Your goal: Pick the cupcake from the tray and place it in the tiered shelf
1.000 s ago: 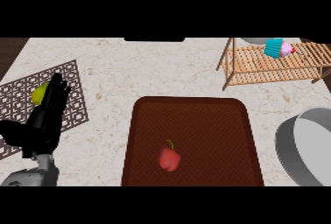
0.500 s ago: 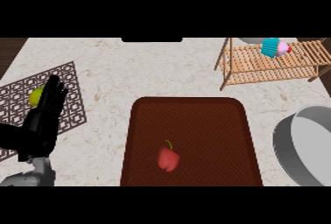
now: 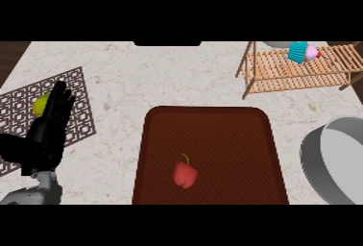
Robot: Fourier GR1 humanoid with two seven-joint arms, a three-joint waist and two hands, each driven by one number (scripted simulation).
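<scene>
Left hand [image 3: 51, 124] at the view's left edge, fingers straight, pointing up, grey forearm below

A pale speckled stone counter [image 3: 142, 77] carries everything here, and the brown tray [image 3: 212, 144] sits on it near the lower middle — the landmark for the rest. A red fruit with a thin stem [image 3: 185, 173] lies on the tray, toward its lower left part. Left of the tray, a dark lattice mat [image 3: 21, 108] lies flat on the counter, with a yellow-green fruit [image 3: 42, 104] resting on it. Up and to the right of the tray stands a wooden slatted shelf [image 3: 297, 72] — a cupcake [image 3: 303, 52] sits on it. Right of the tray, a large grey bowl [image 3: 333, 161] reaches the edge.
</scene>
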